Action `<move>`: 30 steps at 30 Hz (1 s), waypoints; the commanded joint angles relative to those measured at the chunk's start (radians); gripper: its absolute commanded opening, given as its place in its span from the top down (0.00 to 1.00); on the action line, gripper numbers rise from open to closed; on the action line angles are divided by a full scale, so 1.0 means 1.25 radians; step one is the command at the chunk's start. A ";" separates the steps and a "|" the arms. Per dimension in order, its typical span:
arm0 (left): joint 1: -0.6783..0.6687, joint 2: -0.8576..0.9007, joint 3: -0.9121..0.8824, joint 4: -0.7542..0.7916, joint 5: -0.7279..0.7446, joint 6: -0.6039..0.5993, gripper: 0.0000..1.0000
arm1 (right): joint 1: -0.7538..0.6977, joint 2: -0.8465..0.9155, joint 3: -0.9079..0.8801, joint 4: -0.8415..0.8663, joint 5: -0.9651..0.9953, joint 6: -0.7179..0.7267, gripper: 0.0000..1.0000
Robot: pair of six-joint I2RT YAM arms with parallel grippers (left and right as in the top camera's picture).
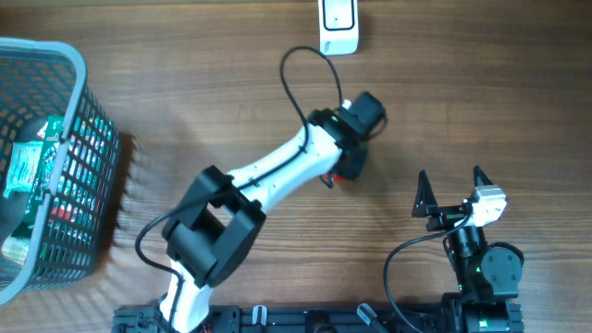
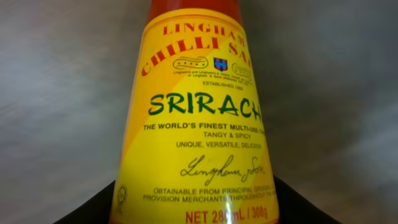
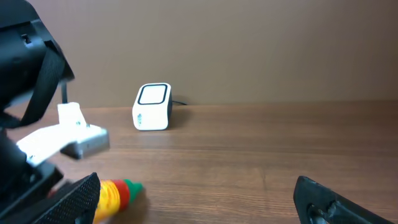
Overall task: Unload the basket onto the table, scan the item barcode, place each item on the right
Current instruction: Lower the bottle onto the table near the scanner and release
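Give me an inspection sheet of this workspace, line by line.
surface: wooden table.
job's things: bottle on its side near the middle; white scanner at the far edge, apart from it.
clutter: basket at the left, packets inside.
grippers: left fingers closed on bottle; right fingers open, holding nothing.
cables: black cable looped by left arm; second cable curls beside right arm.
surroundings: plain brown wall behind scanner.

Desk: brown wood-grain surface, seen in all views. Basket: grey-blue plastic with mesh walls, standing at the desk's left edge and partly cut off by the frame. Inside it lie a green-and-white packet and a red item; the other contents are indistinct.
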 commanded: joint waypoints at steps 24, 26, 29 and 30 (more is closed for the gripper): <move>-0.071 -0.132 -0.010 -0.079 0.037 -0.004 0.00 | -0.002 -0.001 -0.001 0.002 0.009 -0.009 0.00; -0.071 -0.176 -0.010 -0.082 0.008 -0.004 0.00 | -0.002 -0.001 -0.001 0.002 0.009 -0.008 0.00; -0.071 -0.241 -0.010 -0.084 -0.051 -0.004 0.00 | -0.002 -0.001 -0.001 0.002 0.009 -0.008 0.00; -0.071 -0.261 -0.010 -0.087 -0.078 -0.004 0.00 | -0.002 -0.001 -0.001 0.002 0.009 -0.008 0.00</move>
